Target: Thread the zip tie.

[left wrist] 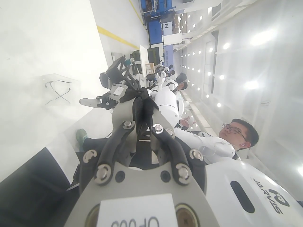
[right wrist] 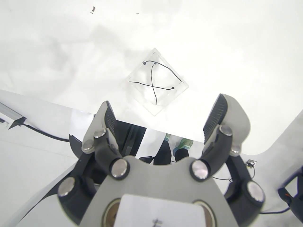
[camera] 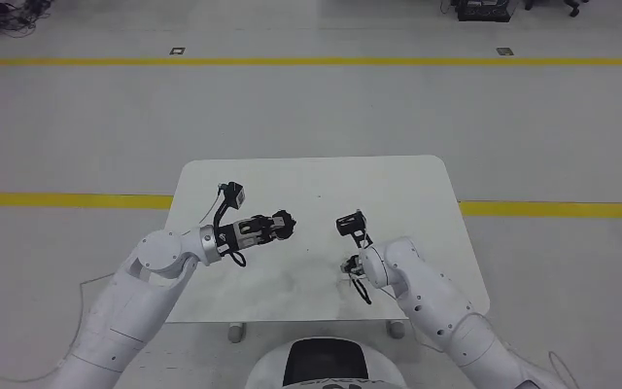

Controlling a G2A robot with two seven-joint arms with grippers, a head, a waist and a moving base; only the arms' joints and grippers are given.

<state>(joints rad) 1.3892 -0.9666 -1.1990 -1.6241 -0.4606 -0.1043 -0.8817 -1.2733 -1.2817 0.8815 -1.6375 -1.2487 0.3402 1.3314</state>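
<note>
The zip ties (right wrist: 152,85) lie in a shallow clear tray (right wrist: 171,101) on the white table (camera: 389,185). They are ahead of the right gripper (right wrist: 163,108) and apart from it, and its fingers (right wrist: 216,114) touch neither the tray nor the ties. That gripper is spread wide and holds nothing.

The left gripper (left wrist: 142,102) has its two black pads pressed together. I cannot tell whether anything thin sits between them. In its wrist view the tray (left wrist: 71,79) sits on the table well beyond it, and the ties (left wrist: 62,95) show as a dark cross inside.

In the top view the left gripper (camera: 282,222) and the right gripper (camera: 350,265) both hang over the table with a gap between them.

The tray's low clear walls stand around the ties on all four sides. A few dark specks (right wrist: 92,9) mark the table beyond the tray. A black cable (right wrist: 45,134) runs over the floor past the table's edge, and yellow lines (camera: 311,61) cross the floor farther off.

There are three ties, thin black strips, each with a small square head at one end. Two cross near the tray's middle. The third curves from a head just beside another's head towards the far wall. Each lies as an open strip, its tail free of its head.
</note>
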